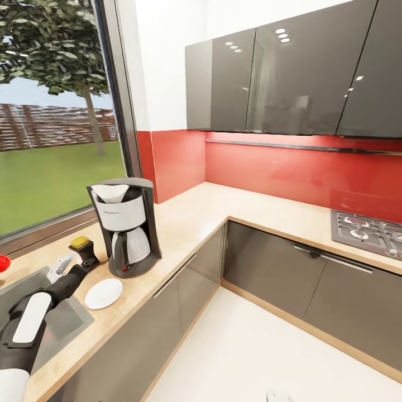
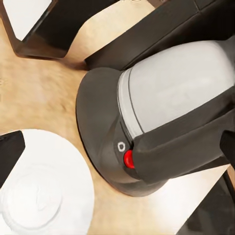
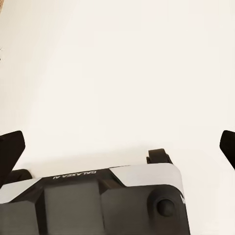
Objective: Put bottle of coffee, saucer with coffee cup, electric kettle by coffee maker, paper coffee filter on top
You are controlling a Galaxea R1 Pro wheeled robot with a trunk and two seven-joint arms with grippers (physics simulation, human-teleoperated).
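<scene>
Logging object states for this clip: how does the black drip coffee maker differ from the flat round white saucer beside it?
The black drip coffee maker stands tall and upright; the flat round white saucer lies low on the countertop. The coffee maker is mostly dark with a pale carafe and red switch; the saucer is all white. The coffee maker carries a white paper filter on top; the saucer is bare. Both rest on the same light wood worktop.

Bright even daylight, ceiling-light glare on glossy wall cabinets, soft shadows, slightly blurry renders
</scene>
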